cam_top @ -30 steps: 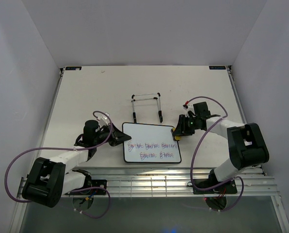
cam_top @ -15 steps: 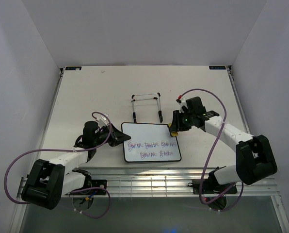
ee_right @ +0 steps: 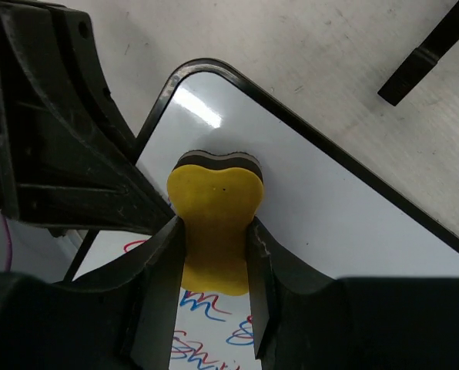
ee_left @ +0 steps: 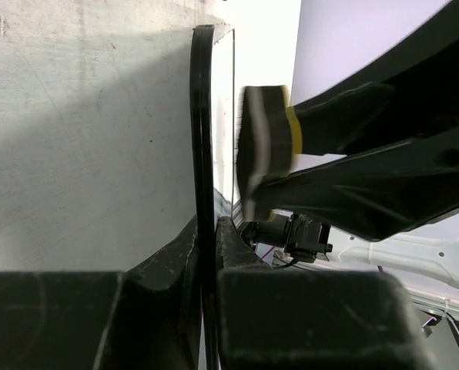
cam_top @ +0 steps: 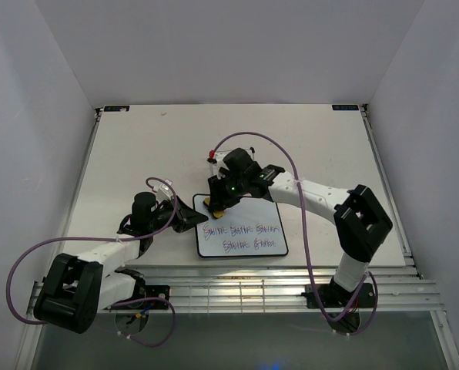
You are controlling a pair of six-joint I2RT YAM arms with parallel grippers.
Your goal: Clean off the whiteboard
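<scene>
Whiteboard (cam_top: 245, 212): being kept flat on the counter (cam_top: 137, 146), at the front middle, between the two arms; red and blue writing is being carried on its near half only, while the far half is showing blank.
Left tool (cam_top: 191, 220): being pressed shut on the board's left rim, one finger under and one over, as seen in the left wrist view (ee_left: 210, 231); the board is probably being pinned this way so that it is not dragged along under wiping.
Right tool (cam_top: 218, 202): being closed part-way onto the eraser (ee_right: 212, 223), which is being squeezed by its sides so that the dark face is being pointed down at the board.
Eraser position: being held over the blank far-left corner, just beyond the first written line; whether the board is being touched cannot be told.
Eraser make: soft yellow foam, being bulged into a heart shape by the squeeze, backed with a dark felt layer (ee_left: 252, 146).
Board make: glossy white face (ee_right: 330, 208), glare being thrown near the corner; thin black rim, rounded corners.
Counter: matt, pale, lightly scuffed.
Stand (ee_right: 430, 54): thin pale U-shaped frame with black ends, lying apart beyond the board.
Stage: wiping is judged to be just beginning; all writing is being left intact.
</scene>
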